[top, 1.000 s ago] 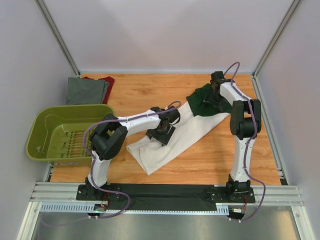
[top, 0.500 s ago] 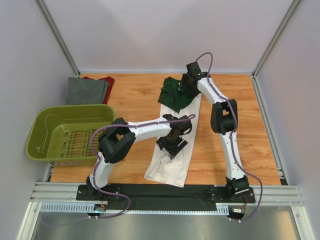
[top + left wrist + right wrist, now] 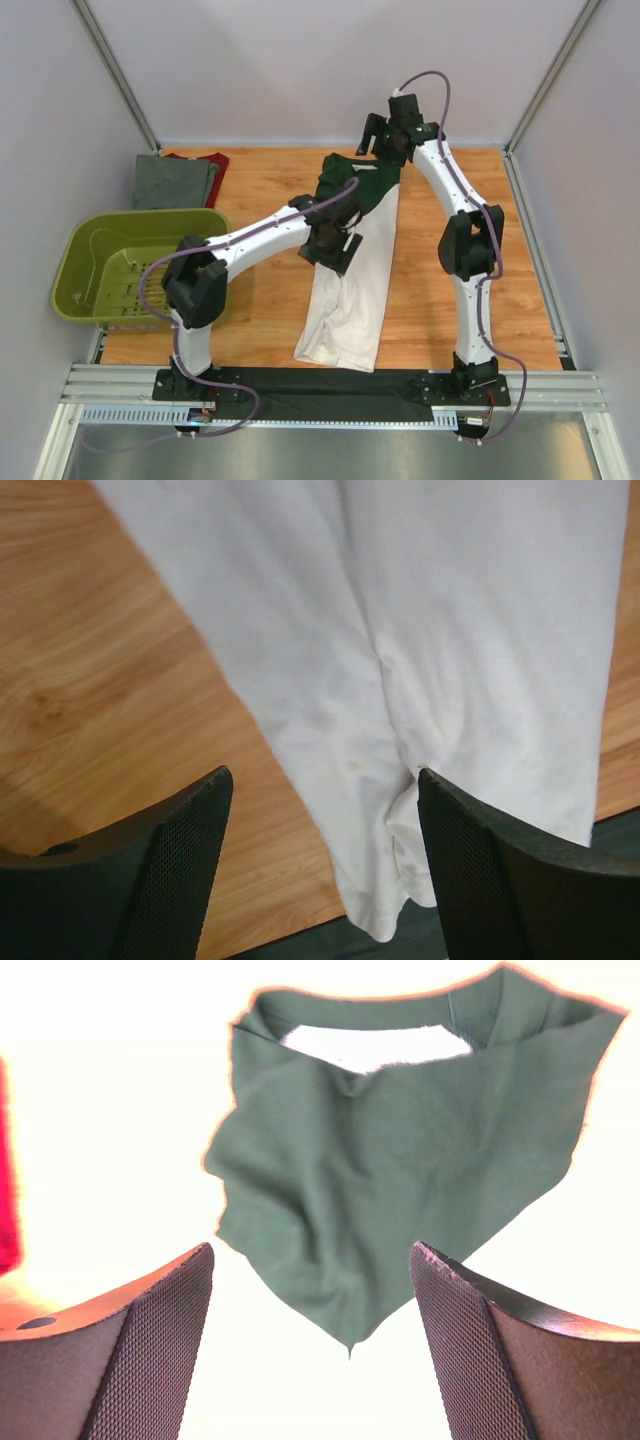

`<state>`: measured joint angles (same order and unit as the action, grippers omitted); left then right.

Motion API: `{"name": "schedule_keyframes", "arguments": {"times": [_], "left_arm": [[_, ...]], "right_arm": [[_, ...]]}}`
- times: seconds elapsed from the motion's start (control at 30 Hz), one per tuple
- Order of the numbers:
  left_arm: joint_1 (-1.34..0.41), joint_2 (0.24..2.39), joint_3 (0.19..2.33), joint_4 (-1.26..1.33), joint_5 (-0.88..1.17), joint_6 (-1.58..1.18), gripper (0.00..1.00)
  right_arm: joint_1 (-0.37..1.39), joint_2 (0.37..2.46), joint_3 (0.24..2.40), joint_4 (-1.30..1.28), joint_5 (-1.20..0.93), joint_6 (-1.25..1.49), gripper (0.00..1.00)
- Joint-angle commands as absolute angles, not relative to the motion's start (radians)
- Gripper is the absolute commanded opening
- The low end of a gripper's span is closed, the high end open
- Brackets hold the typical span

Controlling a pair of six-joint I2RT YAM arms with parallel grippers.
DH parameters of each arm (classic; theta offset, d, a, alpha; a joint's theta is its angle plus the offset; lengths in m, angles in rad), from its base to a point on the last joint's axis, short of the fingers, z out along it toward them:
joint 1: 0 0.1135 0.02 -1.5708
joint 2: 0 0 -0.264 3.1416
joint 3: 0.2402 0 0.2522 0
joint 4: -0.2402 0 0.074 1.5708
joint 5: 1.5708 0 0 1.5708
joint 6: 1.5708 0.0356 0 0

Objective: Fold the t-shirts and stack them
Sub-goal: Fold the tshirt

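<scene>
The white t-shirt with the dark green collar and shoulder part (image 3: pixel 350 290) lies lengthwise mid-table, green end far, hem at the near edge. My left gripper (image 3: pixel 330 245) hovers open over its upper left side; in the left wrist view (image 3: pixel 322 775) white cloth (image 3: pixel 450 660) lies below the spread fingers, which hold nothing. My right gripper (image 3: pixel 380 140) is open and raised by the far edge; in the right wrist view (image 3: pixel 310 1250) the crumpled green part (image 3: pixel 400 1160) lies beyond the fingers. The grey t-shirt (image 3: pixel 172 182) lies folded on the dark red t-shirt (image 3: pixel 214 160) at the far left.
An olive-green plastic basket (image 3: pixel 90 250) stands at the left edge, in front of the folded shirts. A black rail (image 3: pixel 330 385) runs along the near edge, just under the white shirt's hem. Grey walls close off the back and both sides.
The white shirt swung from a diagonal to lengthwise. My right gripper let go of the green end and rose toward the far edge. My left gripper moved up along the shirt.
</scene>
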<state>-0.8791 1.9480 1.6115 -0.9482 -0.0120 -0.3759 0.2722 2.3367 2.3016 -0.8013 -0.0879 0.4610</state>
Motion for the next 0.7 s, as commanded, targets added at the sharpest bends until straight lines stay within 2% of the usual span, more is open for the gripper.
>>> {"name": "schedule_keyframes", "arguments": {"times": [0.0, 0.17, 0.3, 0.67], "left_arm": [[-0.862, 1.83, 1.583, -0.937, -0.078, -0.519, 0.81], [-0.882, 1.798, 1.477, -0.801, -0.087, -0.721, 0.8], [-0.936, 1.816, 1.465, -0.749, -0.141, -0.736, 0.79], [-1.0, 1.931, 1.433, -0.707, -0.078, -0.781, 0.78]], "right_arm": [[0.279, 2.207, 2.206, -0.752, -0.063, 0.448, 0.81], [0.288, 2.259, 2.148, -0.799, -0.077, 0.486, 0.81], [0.317, 2.298, 2.083, -0.739, -0.052, 0.474, 0.81], [0.321, 2.471, 2.221, -0.732, -0.014, 0.466, 0.81]]}}
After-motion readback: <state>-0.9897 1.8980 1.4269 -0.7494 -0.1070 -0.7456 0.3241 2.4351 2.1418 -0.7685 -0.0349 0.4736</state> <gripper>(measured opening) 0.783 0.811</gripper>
